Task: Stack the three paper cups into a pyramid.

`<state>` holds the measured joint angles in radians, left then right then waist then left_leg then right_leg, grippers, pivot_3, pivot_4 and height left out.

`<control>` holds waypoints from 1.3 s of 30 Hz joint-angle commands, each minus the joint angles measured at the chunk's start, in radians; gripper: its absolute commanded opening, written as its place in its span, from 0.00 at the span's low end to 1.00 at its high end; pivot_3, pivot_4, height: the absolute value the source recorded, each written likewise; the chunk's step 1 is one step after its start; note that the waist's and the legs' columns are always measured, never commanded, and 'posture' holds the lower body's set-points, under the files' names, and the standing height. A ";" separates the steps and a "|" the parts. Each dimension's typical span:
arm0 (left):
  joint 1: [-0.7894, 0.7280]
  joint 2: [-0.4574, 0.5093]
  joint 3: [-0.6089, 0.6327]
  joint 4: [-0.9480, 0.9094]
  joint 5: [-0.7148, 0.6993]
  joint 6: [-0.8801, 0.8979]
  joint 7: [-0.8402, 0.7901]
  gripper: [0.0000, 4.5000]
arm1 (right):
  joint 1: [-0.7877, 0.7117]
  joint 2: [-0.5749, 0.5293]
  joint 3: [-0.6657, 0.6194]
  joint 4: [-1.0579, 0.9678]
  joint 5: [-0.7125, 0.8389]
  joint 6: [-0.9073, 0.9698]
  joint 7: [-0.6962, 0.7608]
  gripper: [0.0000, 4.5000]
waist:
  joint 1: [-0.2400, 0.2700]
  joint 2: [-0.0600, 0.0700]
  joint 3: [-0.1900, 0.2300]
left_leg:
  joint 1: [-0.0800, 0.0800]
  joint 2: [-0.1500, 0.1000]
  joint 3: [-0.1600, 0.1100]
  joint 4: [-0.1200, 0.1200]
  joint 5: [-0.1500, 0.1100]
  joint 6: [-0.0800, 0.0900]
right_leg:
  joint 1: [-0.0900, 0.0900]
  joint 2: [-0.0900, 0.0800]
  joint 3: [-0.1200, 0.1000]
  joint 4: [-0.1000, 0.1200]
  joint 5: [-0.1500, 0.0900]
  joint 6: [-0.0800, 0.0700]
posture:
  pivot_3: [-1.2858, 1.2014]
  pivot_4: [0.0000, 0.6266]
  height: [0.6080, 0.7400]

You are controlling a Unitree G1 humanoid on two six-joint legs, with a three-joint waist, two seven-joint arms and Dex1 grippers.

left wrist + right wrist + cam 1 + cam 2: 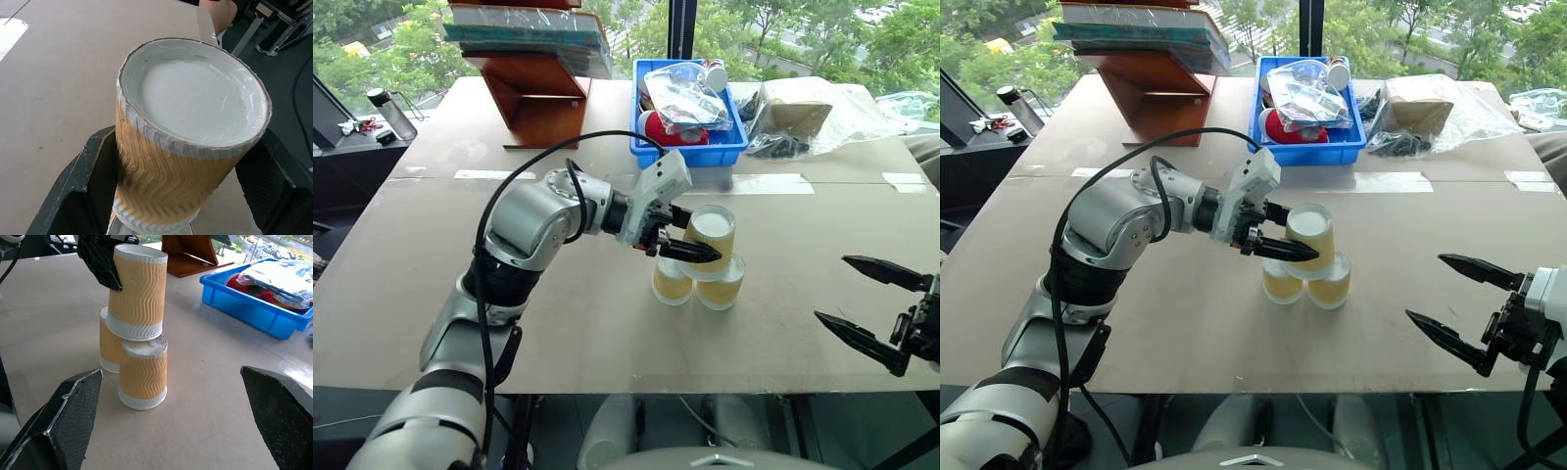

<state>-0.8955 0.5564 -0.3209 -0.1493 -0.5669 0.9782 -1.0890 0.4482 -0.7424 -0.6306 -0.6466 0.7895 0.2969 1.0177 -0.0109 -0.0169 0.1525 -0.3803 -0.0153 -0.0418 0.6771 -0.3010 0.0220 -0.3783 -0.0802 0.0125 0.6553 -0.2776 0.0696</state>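
Two of the paper cups stand upside down and side by side on the brown table [558, 333], the left one [670, 284] and the right one [721, 287]. The third cup [713, 238] sits upside down above them, slightly tilted, forming the pyramid's peak. In the right wrist view its rim [134, 330] meets the top of the nearer base cup [143, 374]. My left gripper [697, 235] is shut on this top cup, one black finger on each side. My right gripper [832, 289] stands open off to the right, near the table's front edge, with nothing between its fingers.
A blue bin [690, 152] of bagged items stands behind the cups. A wooden stand with books [543, 93] is at the back left, and plastic bags [813, 113] lie at the back right. A dark bottle [391, 113] stands on a side surface far left.
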 commanded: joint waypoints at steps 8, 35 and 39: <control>0.014 0.018 0.043 -0.072 -0.037 -0.007 -0.026 0.99 | -0.001 0.000 -0.012 -0.024 0.007 -0.012 0.005 1.00 | 0.000 0.000 0.000 | 0.000 0.000 0.000 0.000 0.000 0.000 | 0.000 0.000 0.000 0.000 0.000 0.000 | 0.52 0.24 1.00; 0.625 0.224 0.578 -0.382 -0.244 -0.049 0.129 0.99 | -0.057 -0.011 0.101 0.101 -0.052 -0.031 0.095 1.00 | -0.001 0.000 0.000 | 0.001 0.001 0.000 -0.001 0.000 0.000 | 0.000 -0.001 0.001 0.000 0.000 0.000 | 0.52 0.24 1.00; 0.860 0.214 0.675 -0.432 -0.220 -0.119 0.148 0.99 | 0.000 -0.012 0.036 0.132 -0.055 -0.044 0.125 1.00 | -0.001 0.000 0.000 | 0.001 0.001 0.001 -0.001 0.000 0.000 | 0.000 -0.002 0.002 0.000 0.000 0.000 | 0.52 0.24 1.00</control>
<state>-0.0508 0.7686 0.2997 -0.5321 -0.7808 0.8924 -0.9451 0.4420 -0.7469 -0.5473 -0.5177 0.7297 0.2748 1.1251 -0.0120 -0.0164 0.1525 -0.3790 -0.0139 -0.0411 0.6756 -0.3013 0.0223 -0.3783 -0.0819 0.0148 0.6548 -0.2777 0.0694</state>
